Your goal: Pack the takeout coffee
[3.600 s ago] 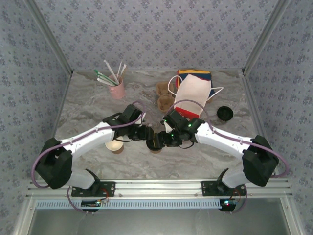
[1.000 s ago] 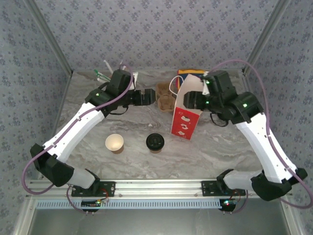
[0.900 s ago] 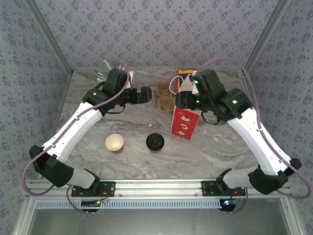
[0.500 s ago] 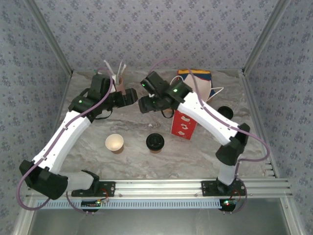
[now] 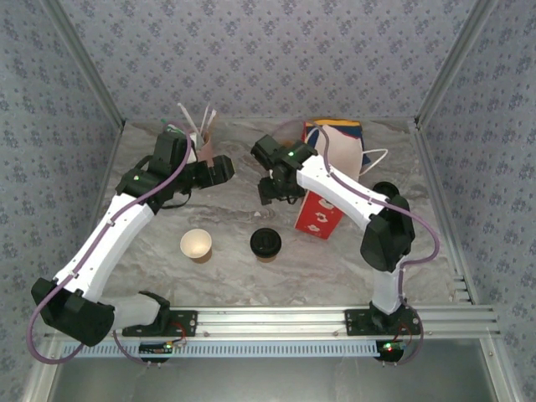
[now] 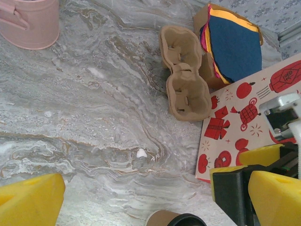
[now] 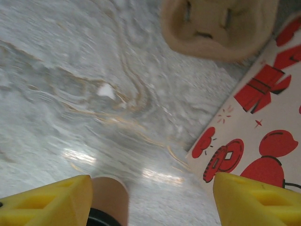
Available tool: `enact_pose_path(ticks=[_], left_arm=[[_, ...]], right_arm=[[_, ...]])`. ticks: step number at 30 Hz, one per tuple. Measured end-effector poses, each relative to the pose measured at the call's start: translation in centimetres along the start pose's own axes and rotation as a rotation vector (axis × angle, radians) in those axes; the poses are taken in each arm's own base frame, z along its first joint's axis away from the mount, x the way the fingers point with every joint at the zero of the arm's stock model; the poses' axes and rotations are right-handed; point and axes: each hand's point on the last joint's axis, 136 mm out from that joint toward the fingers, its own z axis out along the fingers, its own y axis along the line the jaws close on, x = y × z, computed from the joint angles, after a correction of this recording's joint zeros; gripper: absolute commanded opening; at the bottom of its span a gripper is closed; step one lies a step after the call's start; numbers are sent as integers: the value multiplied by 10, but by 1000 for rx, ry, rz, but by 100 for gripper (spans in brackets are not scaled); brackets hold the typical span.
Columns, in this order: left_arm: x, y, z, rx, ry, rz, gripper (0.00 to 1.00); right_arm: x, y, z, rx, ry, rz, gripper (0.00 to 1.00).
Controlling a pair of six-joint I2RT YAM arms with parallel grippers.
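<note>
takeout coffee point(image 5: 265, 243), tan-brown paper cup, round black lid, upright

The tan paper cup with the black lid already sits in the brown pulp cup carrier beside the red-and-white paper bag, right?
No. The tan paper cup with the black lid stands on the marble table. The left wrist view shows both hollows of the brown pulp cup carrier empty, beside the red-and-white paper bag.

Even, bright diffuse light; soft shadows; right wrist view motion-blurred, glare patches on table point(image 7: 80, 157); left wrist sharp
</note>
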Motion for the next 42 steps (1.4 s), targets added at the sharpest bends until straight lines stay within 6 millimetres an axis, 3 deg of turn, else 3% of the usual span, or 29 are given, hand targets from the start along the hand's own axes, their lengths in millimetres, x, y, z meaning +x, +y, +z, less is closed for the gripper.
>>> enact_pose_path(ticks=[7, 13, 17, 23, 27, 31, 37, 42], left_arm=[[7, 3, 4, -2, 22, -13, 100], [11, 3, 6, 5, 36, -21, 100], [11, 3, 6, 5, 38, -21, 100], [10, 8, 4, -13, 34, -25, 100], [6, 18, -5, -27, 9, -45, 100], [9, 26, -13, -39, 3, -58, 100], [16, 29, -10, -45, 24, -63, 100], [21, 32, -8, -48, 40, -72, 100]], right_arm=[[28, -33, -9, 37, 17, 26, 70], [28, -38, -18, 41, -9, 27, 69], [25, -29, -22, 29, -25, -4, 63], [-8, 19, -32, -36, -97, -70, 58], [-22, 44, -16, -66, -87, -91, 54], [-37, 46, 14, -62, -52, -76, 48], [-67, 17, 57, -27, -23, 4, 46], [-89, -17, 78, 1, -19, 79, 42]])
